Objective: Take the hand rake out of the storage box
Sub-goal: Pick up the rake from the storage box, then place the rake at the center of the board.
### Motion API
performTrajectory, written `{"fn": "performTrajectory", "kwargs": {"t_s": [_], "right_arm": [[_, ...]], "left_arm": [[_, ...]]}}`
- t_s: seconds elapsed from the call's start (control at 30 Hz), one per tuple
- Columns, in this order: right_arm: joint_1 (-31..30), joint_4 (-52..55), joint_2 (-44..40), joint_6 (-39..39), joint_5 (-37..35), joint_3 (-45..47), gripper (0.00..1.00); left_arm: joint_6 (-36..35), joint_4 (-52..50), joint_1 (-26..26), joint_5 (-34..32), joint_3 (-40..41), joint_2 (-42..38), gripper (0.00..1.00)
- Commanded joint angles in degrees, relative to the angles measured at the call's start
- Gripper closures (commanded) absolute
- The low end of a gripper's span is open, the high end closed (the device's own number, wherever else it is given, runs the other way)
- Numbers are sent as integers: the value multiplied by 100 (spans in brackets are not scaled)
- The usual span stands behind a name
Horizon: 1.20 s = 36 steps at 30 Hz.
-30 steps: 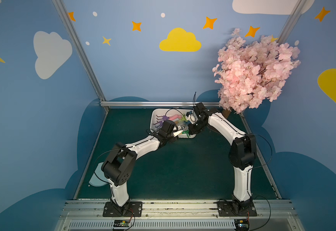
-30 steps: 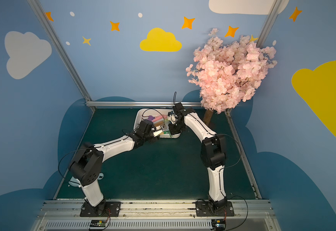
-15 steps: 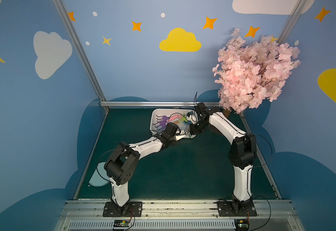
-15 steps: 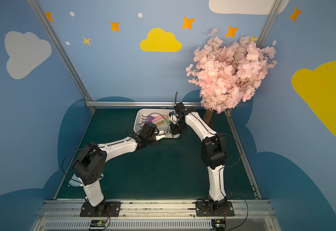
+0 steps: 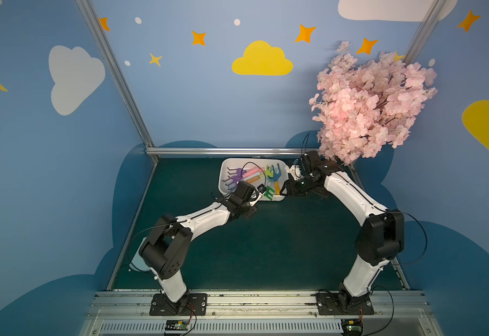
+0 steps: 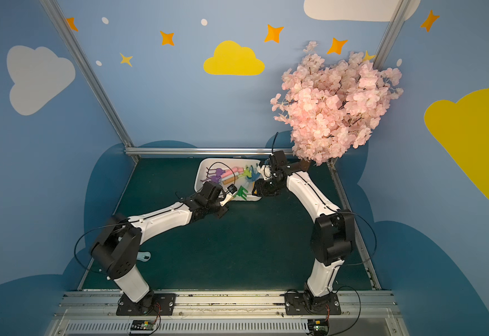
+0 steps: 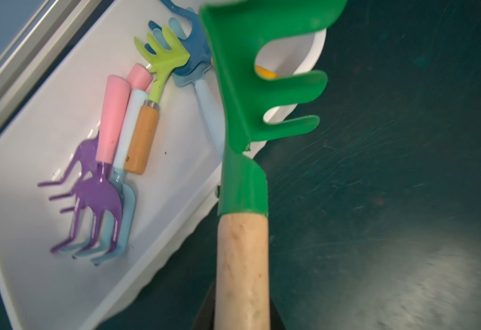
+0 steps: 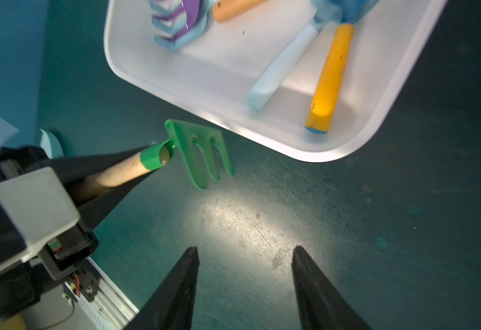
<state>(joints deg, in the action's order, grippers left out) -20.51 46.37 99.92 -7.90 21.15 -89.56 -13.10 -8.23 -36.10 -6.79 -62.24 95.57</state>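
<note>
In a top view the rake (image 5: 269, 194) is seen gripped by the left gripper (image 5: 257, 195), its green head at the near rim of the box (image 5: 221, 177), in which other rakes (image 5: 246, 176) are lying. In the left wrist view its long axis is shown running straight out from the closed jaws, with the wooden handle (image 7: 242, 271) clamped and the tines turned sideways by the box corner. In the right wrist view the head is found just outside the rim, over the mat (image 8: 262, 228). The right gripper (image 8: 243, 251) is held apart, empty and close by, so the carrying away is judged to fall to the left gripper.
</note>
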Motion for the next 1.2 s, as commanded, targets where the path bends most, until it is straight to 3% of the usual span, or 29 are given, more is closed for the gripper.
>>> {"fn": "performTrajectory", "kwargs": {"t_s": [0.0, 0.13, 0.37, 0.67, 1.03, 1.17], "right_arm": [[164, -770, -532, -318, 75, 431, 37], [295, -1104, -883, -461, 56, 838, 33], [394, -1373, -1070, -727, 100, 1180, 34], [484, -1355, -944, -730, 161, 1249, 32], [549, -1350, -859, -687, 386, 1318, 32], [588, -1384, -893, -660, 343, 1422, 31]], "left_arm": [[1948, -295, 66, 805, 493, -712, 97], [3197, -354, 275, 1498, 1163, -1004, 97], [3849, -108, 599, 2170, 1957, -984, 96], [4020, 26, 1000, 2478, 2095, -605, 74], [3727, -204, 1158, 2439, 1941, -356, 63], [3665, -597, 1002, 2200, 1712, -355, 54]]}}
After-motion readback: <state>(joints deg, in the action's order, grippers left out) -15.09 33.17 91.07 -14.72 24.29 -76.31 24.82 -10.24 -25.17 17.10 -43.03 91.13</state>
